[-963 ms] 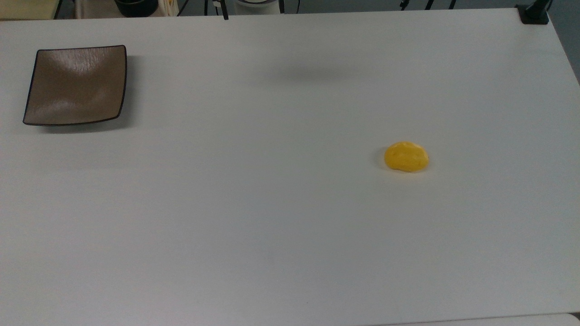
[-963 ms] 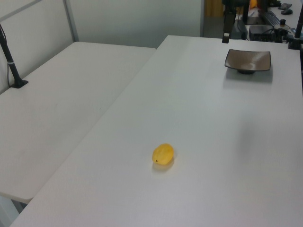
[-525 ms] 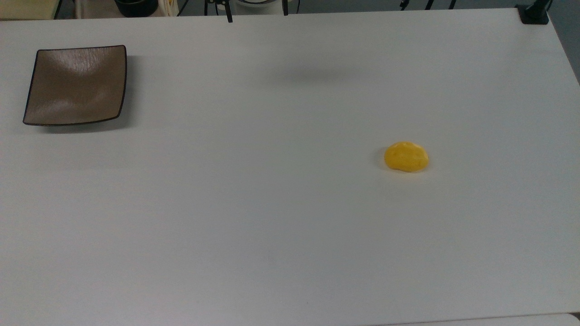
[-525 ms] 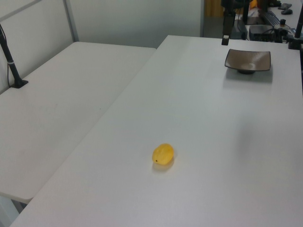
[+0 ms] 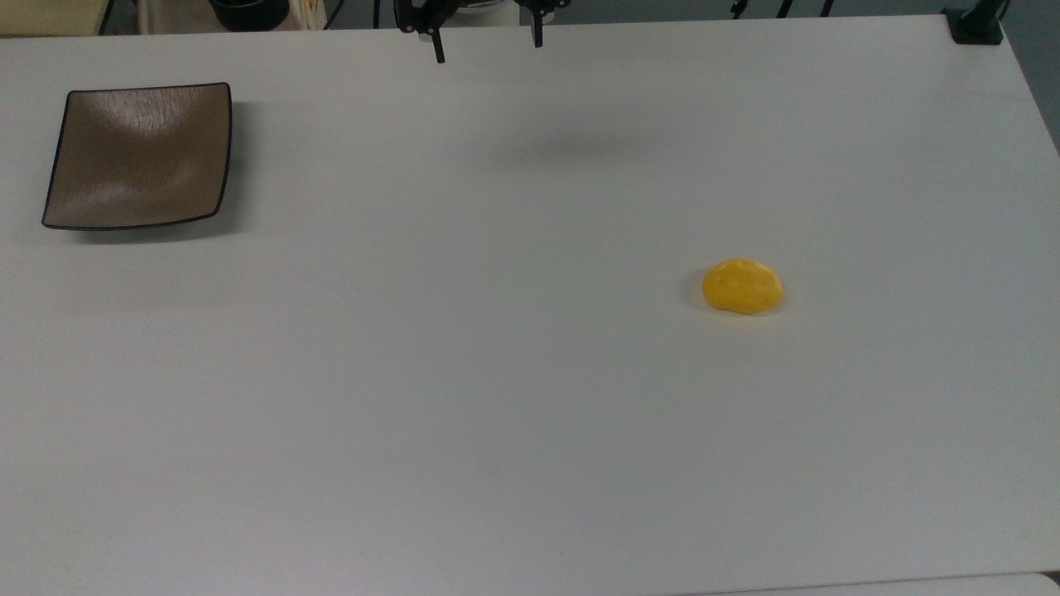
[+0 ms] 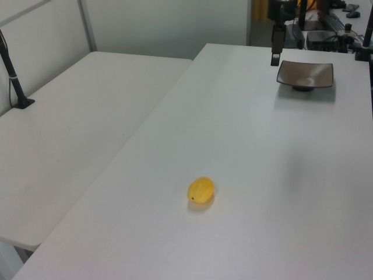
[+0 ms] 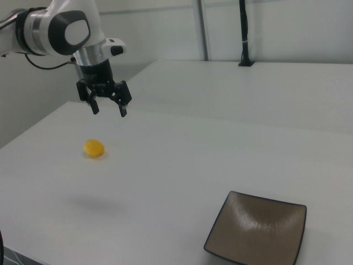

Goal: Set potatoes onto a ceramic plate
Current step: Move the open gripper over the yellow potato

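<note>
Right view: arm [image 7: 55,27] reaches over the table [image 7: 182,160], gripper [image 7: 108,107] pointing down, jaws spread, empty.

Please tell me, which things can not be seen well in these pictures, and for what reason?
- End effector, top view: the picture's upper edge cuts off everything above its two fingertips.
- End effector, left view: seen side-on, so one finger hides the other and the gap between them.
- Potato, right view: too small to show its surface; its underside is against the table.
- Ceramic plate, right view: the near corner is cut by the bottom edge.
</note>
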Controlling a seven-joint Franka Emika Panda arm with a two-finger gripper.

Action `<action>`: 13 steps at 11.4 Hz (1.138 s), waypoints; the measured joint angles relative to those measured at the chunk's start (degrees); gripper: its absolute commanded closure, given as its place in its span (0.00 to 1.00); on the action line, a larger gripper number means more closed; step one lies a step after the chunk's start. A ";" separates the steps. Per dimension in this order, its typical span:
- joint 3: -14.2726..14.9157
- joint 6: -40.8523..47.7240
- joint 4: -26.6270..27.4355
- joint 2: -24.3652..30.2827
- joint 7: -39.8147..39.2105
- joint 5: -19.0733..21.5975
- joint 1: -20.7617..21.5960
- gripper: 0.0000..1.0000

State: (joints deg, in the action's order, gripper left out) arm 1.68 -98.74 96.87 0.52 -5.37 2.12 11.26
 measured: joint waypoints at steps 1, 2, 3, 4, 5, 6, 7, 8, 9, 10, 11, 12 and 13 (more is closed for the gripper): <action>-0.05 0.00 0.01 -0.10 0.78 0.01 0.74 0.00; -0.06 0.00 0.02 -0.22 2.59 0.02 1.60 0.00; -0.08 0.00 0.02 -0.41 4.89 0.02 2.39 0.00; -0.10 0.00 0.02 -0.64 7.40 0.02 3.16 0.00; -0.13 0.00 0.02 -0.84 10.24 0.02 4.12 0.00; -0.16 0.00 0.01 -0.98 13.78 0.02 5.18 0.00; -0.17 -0.07 0.00 -1.01 17.40 0.02 6.13 0.00; -0.18 -0.49 -0.02 -1.00 20.64 0.02 6.98 0.00; -0.19 -1.67 -0.02 -1.07 24.30 0.02 7.80 0.00; -0.23 -3.05 -0.03 -1.40 28.88 0.03 8.79 0.00; -0.24 -4.10 -0.25 -2.17 34.41 0.02 10.09 0.00; -0.25 -4.59 -0.72 -3.31 40.16 0.02 11.52 0.00; -0.27 -4.72 -1.31 -4.67 45.52 0.02 12.81 0.00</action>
State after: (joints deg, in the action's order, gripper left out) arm 1.42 -103.46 95.55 -4.15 40.16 2.14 24.08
